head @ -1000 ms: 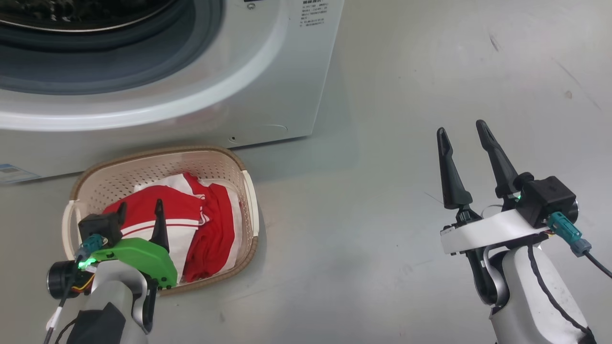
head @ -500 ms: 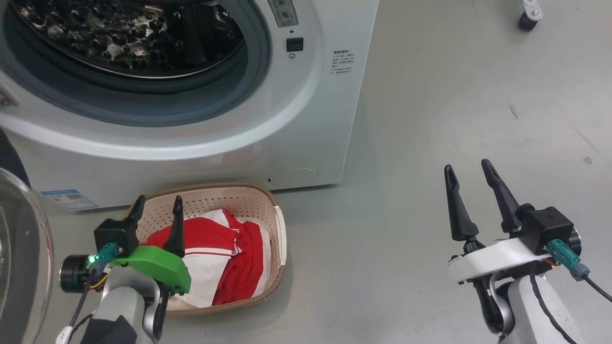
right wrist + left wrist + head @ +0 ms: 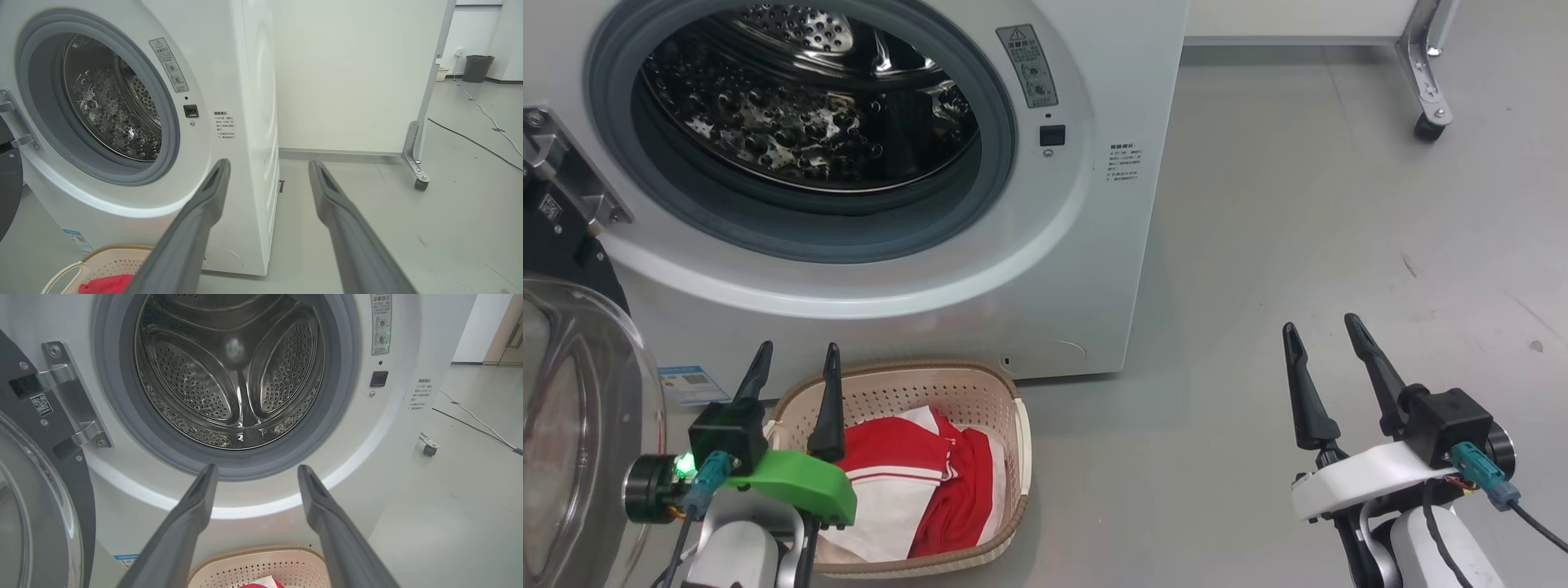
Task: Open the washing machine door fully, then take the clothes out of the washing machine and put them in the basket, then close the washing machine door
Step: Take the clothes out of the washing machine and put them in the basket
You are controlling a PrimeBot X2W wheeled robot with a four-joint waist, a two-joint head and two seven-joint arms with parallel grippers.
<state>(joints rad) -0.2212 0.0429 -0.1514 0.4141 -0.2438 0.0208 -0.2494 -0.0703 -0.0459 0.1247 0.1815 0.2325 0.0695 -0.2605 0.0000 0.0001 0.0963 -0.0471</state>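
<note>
The white washing machine (image 3: 1094,245) stands with its door (image 3: 572,425) swung open at the left; only steel shows in the drum (image 3: 800,106) (image 3: 233,371). The red and white clothes (image 3: 915,490) lie in the cream basket (image 3: 1021,441) on the floor before the machine. My left gripper (image 3: 796,367) hovers open over the basket's near left corner, fingers toward the machine. Open as well, my right gripper (image 3: 1327,343) stands over bare floor to the right. In the wrist views both grippers (image 3: 253,473) (image 3: 269,167) hold nothing.
A white partition on castor feet (image 3: 1425,122) (image 3: 421,183) stands behind and to the right of the machine. A black cable (image 3: 474,141) runs across the grey floor, and a dark bin (image 3: 478,67) sits far back.
The head camera has tilted up, bringing the drum, the seal and the open door into the picture. Both grippers stay open, the left one over the basket.
</note>
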